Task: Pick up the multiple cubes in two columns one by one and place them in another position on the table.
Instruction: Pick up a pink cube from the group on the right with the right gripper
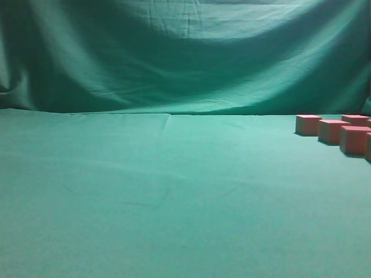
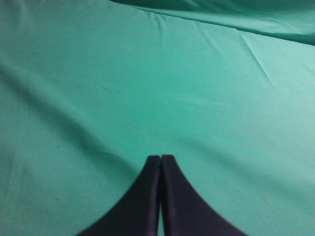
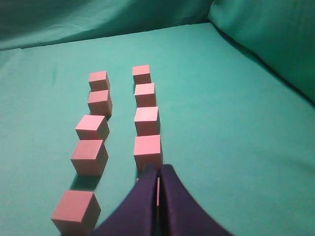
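Staged test bench — green backdrop point(image 1: 174, 52) (draped); cloth-covered table point(image 1: 145, 197)

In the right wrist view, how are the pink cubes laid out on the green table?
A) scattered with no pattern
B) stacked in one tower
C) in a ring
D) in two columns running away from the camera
D: the cubes sit in two side-by-side columns on the table, receding from the shut right gripper; none is stacked.
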`<move>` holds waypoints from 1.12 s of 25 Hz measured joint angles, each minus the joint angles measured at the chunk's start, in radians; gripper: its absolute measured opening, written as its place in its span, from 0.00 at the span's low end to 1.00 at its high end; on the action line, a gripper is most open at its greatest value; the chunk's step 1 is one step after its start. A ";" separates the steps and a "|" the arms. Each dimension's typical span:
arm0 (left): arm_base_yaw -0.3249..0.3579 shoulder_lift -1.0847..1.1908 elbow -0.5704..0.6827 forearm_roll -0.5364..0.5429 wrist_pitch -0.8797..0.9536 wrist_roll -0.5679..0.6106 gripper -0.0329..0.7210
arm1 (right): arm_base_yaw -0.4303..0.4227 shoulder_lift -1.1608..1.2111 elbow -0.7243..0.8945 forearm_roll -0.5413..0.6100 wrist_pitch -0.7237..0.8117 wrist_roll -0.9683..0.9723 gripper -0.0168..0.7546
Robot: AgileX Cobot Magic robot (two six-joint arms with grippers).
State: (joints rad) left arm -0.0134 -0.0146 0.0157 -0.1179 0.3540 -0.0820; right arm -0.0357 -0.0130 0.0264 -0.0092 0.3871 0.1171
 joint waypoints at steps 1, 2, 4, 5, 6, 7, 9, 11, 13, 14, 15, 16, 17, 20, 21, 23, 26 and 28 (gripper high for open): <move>0.000 0.000 0.000 0.000 0.000 0.000 0.04 | 0.000 0.000 0.000 0.000 0.000 0.000 0.02; 0.000 0.000 0.000 0.000 0.000 0.000 0.04 | 0.000 0.000 0.000 0.000 0.000 0.000 0.02; 0.000 0.000 0.000 0.000 0.000 0.000 0.04 | 0.000 0.000 0.000 0.000 0.000 0.000 0.02; 0.000 0.000 0.000 0.000 0.000 0.000 0.04 | 0.000 0.000 0.000 0.000 0.000 0.000 0.02; 0.000 0.000 0.000 0.000 0.000 0.000 0.04 | 0.000 0.000 0.000 0.000 0.000 0.000 0.02; 0.000 0.000 0.000 0.000 0.000 0.000 0.04 | 0.000 0.000 0.000 0.000 0.000 0.000 0.02; 0.000 0.000 0.000 0.000 0.000 0.000 0.04 | 0.000 0.000 0.000 0.000 0.000 0.000 0.02; 0.000 0.000 0.000 0.000 0.000 0.000 0.04 | 0.000 0.000 0.000 0.000 0.000 0.000 0.02; 0.000 0.000 0.000 0.000 0.000 0.000 0.04 | 0.000 0.000 0.000 0.000 0.000 0.000 0.02; 0.000 0.000 0.000 0.000 0.000 0.000 0.04 | 0.000 0.000 0.000 0.000 0.000 0.000 0.02; 0.000 0.000 0.000 0.007 0.000 0.006 0.04 | 0.000 0.000 0.000 0.000 0.000 0.000 0.02; 0.000 0.000 0.000 0.021 0.000 0.024 0.04 | 0.000 0.000 0.000 0.000 0.000 0.000 0.02; 0.000 0.000 0.000 0.035 0.000 0.036 0.04 | 0.000 0.000 0.000 0.000 0.000 0.000 0.02; 0.000 0.000 0.000 0.042 0.000 0.049 0.04 | 0.000 0.000 0.000 0.000 0.000 0.000 0.02; 0.000 0.000 0.000 0.042 0.000 0.049 0.04 | 0.000 0.000 0.000 0.000 0.000 0.000 0.02; 0.000 0.000 0.000 0.043 0.000 0.049 0.04 | 0.000 0.000 0.000 0.000 0.000 0.000 0.02; 0.000 0.000 0.000 0.043 0.000 0.051 0.04 | 0.000 0.000 0.000 0.000 0.000 0.000 0.02; 0.000 0.000 0.000 0.045 0.000 0.051 0.04 | 0.000 0.000 0.000 0.000 0.000 0.000 0.02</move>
State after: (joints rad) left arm -0.0134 -0.0146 0.0157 -0.0725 0.3540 -0.0309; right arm -0.0357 -0.0130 0.0264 -0.0092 0.3871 0.1171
